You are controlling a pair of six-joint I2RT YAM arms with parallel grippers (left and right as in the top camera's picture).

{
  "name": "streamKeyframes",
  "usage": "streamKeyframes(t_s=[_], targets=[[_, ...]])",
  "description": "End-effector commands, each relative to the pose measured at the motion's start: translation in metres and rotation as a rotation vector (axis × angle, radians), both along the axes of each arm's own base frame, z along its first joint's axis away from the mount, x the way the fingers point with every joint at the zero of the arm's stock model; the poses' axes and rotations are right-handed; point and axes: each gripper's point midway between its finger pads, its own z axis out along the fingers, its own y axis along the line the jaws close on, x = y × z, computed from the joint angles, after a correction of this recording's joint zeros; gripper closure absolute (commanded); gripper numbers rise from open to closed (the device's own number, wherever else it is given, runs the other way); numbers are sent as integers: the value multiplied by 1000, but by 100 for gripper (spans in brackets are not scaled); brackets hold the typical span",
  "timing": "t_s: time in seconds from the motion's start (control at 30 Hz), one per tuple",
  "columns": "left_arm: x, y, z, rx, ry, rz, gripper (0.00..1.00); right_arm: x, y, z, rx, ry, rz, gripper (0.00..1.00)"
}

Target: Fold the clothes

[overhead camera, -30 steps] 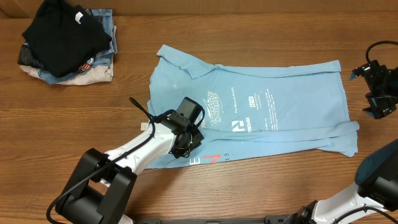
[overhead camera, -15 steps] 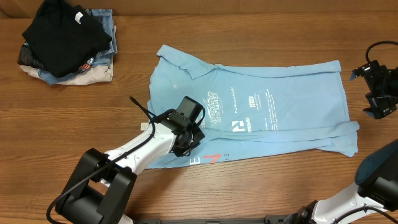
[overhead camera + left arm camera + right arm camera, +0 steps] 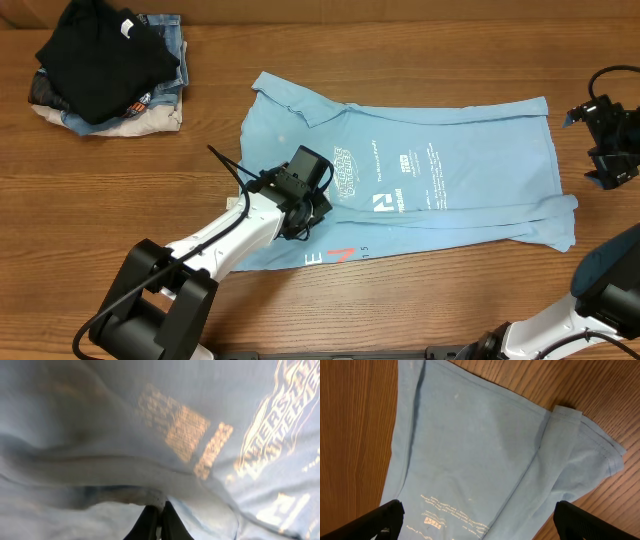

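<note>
- The wooden surface [image 3: 420, 60] carries everything.
- The light blue T-shirt [image 3: 460, 170] lies spread across the middle of it, lettering up, partly folded, with a doubled fold along its lower right edge.
- A pile of folded clothes [image 3: 150, 110], topped by a black garment [image 3: 95, 55], sits well apart at the far left corner.
- The right claw [image 3: 480, 517] hangs wide open beside the shirt's right edge, holding nothing.
- The left claw [image 3: 156, 519] is pinched tight on a fold of the shirt near the chest lettering.
</note>
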Motion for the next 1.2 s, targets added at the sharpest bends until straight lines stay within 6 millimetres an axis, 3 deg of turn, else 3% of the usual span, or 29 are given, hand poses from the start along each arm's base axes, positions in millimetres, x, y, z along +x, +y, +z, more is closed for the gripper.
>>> streamKeyframes(t_s=[0.0,0.13,0.43,0.7,1.0,1.03,1.1,1.17], targets=[[20,9,13,83,-113,-15,95,2,-2,8,-28,-18,9,0],[32,11,17,110,-172,-19,96,2,-2,8,-28,-19,9,0],[58,-4,32,67,-305,-52,95,2,-2,8,-28,-18,9,0],[68,-9,20,70,-326,-56,94,2,-2,8,-28,-18,9,0],[81,-27,3,44,-369,-162,88,2,-2,8,-28,-19,9,0],[81,-29,3,40,-371,-171,86,2,-2,8,-28,-19,9,0],[81,-29,2,45,-375,-185,73,2,-2,8,-28,-19,9,0],[82,-29,3,61,-386,-219,69,2,-2,8,-28,-19,9,0]])
